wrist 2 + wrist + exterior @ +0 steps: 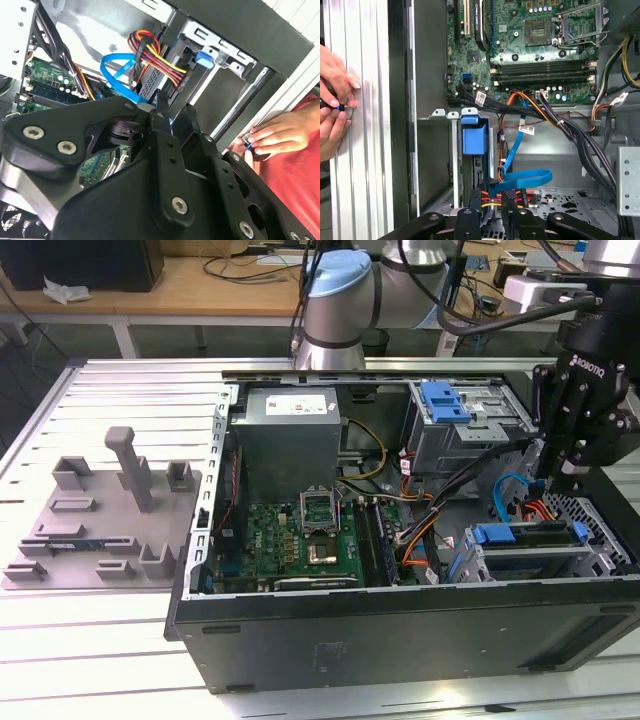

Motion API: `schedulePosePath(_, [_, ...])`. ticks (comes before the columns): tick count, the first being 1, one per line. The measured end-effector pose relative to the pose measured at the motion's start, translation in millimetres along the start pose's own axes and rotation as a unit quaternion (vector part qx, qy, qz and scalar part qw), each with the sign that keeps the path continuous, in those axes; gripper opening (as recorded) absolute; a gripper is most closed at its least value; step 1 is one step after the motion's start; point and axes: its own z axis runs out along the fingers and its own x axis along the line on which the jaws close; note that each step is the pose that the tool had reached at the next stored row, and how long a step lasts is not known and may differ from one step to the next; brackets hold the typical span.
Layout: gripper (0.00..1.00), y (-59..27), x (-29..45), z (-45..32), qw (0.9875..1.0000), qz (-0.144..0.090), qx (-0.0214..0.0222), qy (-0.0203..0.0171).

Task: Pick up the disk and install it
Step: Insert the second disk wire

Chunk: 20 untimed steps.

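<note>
Gripper (560, 472) hung over drive bay at open case's (400, 625) right in exterior view, fingers part open with nothing between them, blue carrier down in slot for seating.

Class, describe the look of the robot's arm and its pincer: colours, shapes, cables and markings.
The arm is a silver-grey tube with pale blue joint caps, and black cables run alongside it. The pincer is matte black with a white marking on its body. In both wrist views its black linkage bars are joined by round silver pins and screws.
</note>
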Motion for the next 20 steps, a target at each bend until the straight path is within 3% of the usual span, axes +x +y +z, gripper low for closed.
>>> schedulePosePath(7, [0.31,2.8,-0.7,3.4,1.0000,0.006,-0.0025,0.0001])
schedulePosePath(10, [0.31,1.5,-1.0,4.3,0.9998,0.011,-0.0144,0.0005])
schedulePosePath(15, [0.31,1.3,-1.4,7.1,0.9997,0.017,-0.0161,-0.0006])
schedulePosePath(17, [0.22,1.3,-1.1,8.3,0.9997,0.020,-0.0170,-0.0025])
schedulePosePath(19, [0.22,1.3,-0.1,8.8,0.9996,0.022,-0.0176,-0.0050])
schedulePosePath(20, [0.22,1.2,1.4,9.4,0.9995,0.024,-0.0185,-0.0101])
